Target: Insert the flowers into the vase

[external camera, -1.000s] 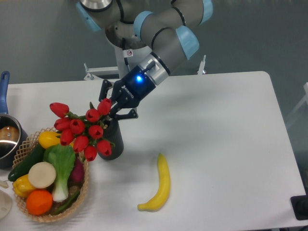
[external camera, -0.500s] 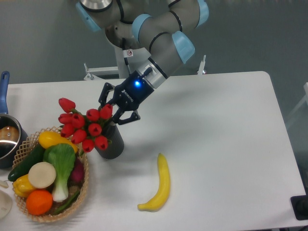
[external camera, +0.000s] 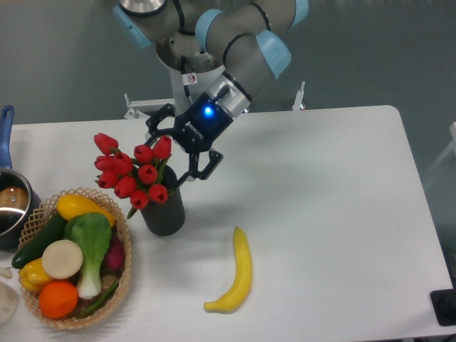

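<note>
Standing in vase [external camera: 164,211]: flowers [external camera: 135,173], heads leaning left | claw [external camera: 181,146] spread wide, just above vase mouth | banana [external camera: 238,274] on counter [external camera: 320,214], right of vase

The claw [external camera: 179,147] hangs over the white surface [external camera: 320,199] with its dark fingers [external camera: 201,166] spread apart, tilted down and to the left. Just below and left of it stands the vase [external camera: 164,210], upright, with the flowers [external camera: 135,173] leaning out of its mouth toward the left, the nearest red head almost touching the claw. Farther below and to the left sits a woven basket [external camera: 43,214] of vegetables, and below and to the right lies a banana [external camera: 239,274].
</note>
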